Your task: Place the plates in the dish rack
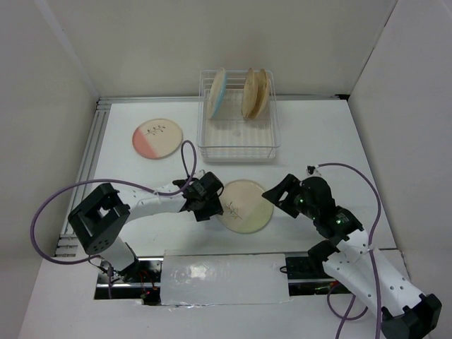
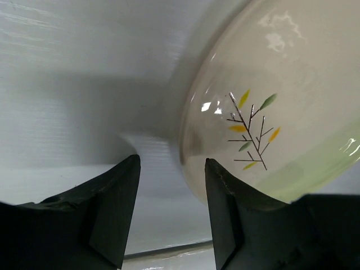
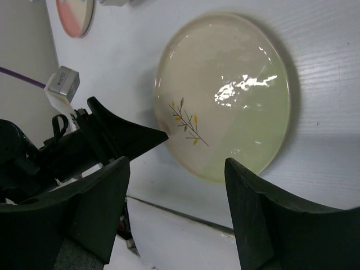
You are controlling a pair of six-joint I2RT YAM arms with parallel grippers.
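The part-green plate [image 1: 245, 205] lies flat on the table near the front. My left gripper [image 1: 214, 203] is open at its left rim. In the left wrist view [image 2: 171, 169] the plate [image 2: 275, 112] has its rim just inside the right finger [image 2: 225, 208]. My right gripper [image 1: 277, 194] is open and empty, just right of the plate. The right wrist view [image 3: 177, 169] looks down on the plate [image 3: 225, 95]. The part-pink plate [image 1: 157, 138] lies flat at the back left. The white wire dish rack [image 1: 236, 145] holds the part-blue plate [image 1: 217, 93] and two tan plates [image 1: 256, 93] on edge.
White walls enclose the table on three sides. A clear plastic-covered strip [image 1: 224, 279] lies along the near edge between the arm bases. The left arm's purple cable [image 1: 187, 159] loops above the table. The left gripper [image 3: 112, 140] shows in the right wrist view.
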